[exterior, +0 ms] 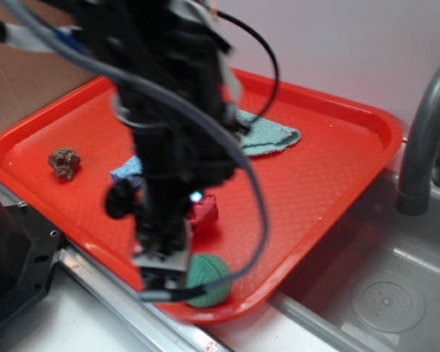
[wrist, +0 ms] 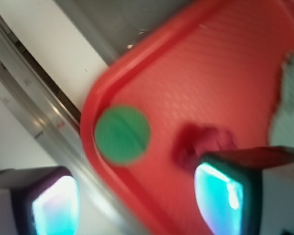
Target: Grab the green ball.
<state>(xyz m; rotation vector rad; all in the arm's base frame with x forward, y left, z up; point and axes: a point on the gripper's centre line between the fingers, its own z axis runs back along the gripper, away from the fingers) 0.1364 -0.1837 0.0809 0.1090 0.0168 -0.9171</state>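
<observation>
In the tray's (wrist: 264, 44) rounded corner, just inside the rim, the green ball (wrist: 122, 134) sits toward eleven o'clock of the released, wide-spread gripper (wrist: 137, 200) in the wrist view, ahead of the gap.

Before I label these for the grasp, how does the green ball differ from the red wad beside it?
The green ball is round and smooth in outline; the red wad is lumpy and crumpled. The ball sits against the red tray's corner rim; the wad lies further in. Both are small, similar in size, and free of the fingers.
</observation>
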